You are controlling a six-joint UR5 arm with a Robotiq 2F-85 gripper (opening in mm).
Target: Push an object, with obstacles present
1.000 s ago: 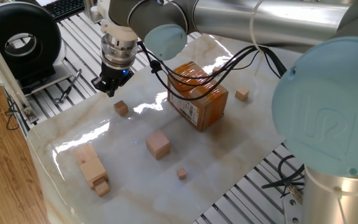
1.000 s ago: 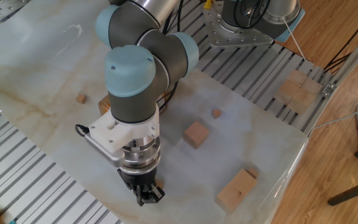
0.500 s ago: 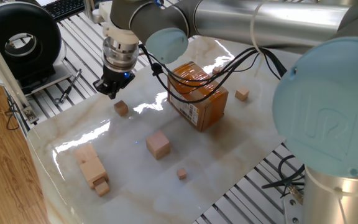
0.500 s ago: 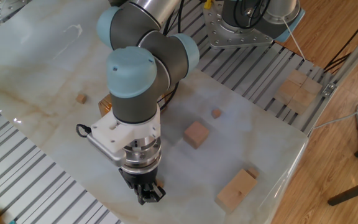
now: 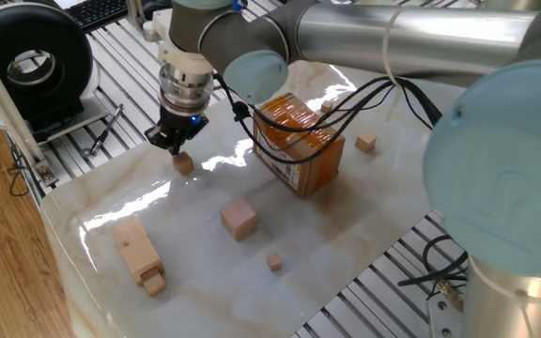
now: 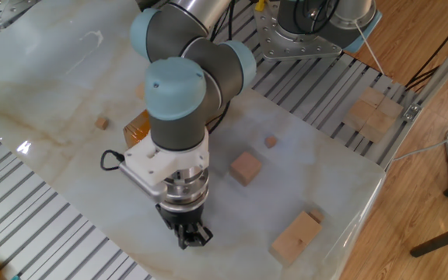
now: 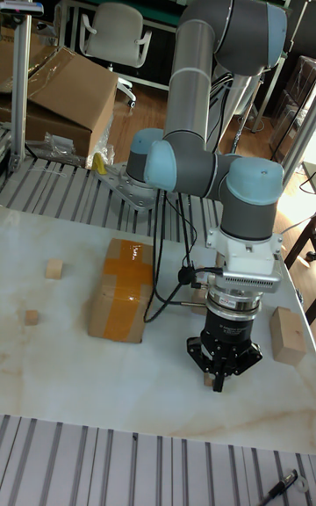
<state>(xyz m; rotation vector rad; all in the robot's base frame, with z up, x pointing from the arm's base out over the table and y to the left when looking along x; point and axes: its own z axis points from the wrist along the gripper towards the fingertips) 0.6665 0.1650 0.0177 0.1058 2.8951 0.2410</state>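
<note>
We see the black two-finger gripper has moved down and toward the lower right of one fixed view since a second ago, and its tip now sits right at the small plain light-wood cube in the left-centre of that frame; earlier it hung above and to the upper left of it, clearly apart. In the other fixed view the gripper hides the cube entirely at the lower centre, and in the tall fixed view only a sliver of wood shows beside the gripper. The fingers look drawn close together, with nothing held between them. We cannot tell for certain whether they already touch the cube or stand just beside it.

We judge that the approach is ending and the push proper is about to begin. The cube itself appears not to have shifted on the pale marble-patterned desk.

The obstacles stay where they were: the brown taped cardboard box with a white barcode label to the right of the cube, the larger light-wood cube toward the lower centre, and the long light-wood block at lower left. Any push toward the right or lower centre needs care around them.
</note>
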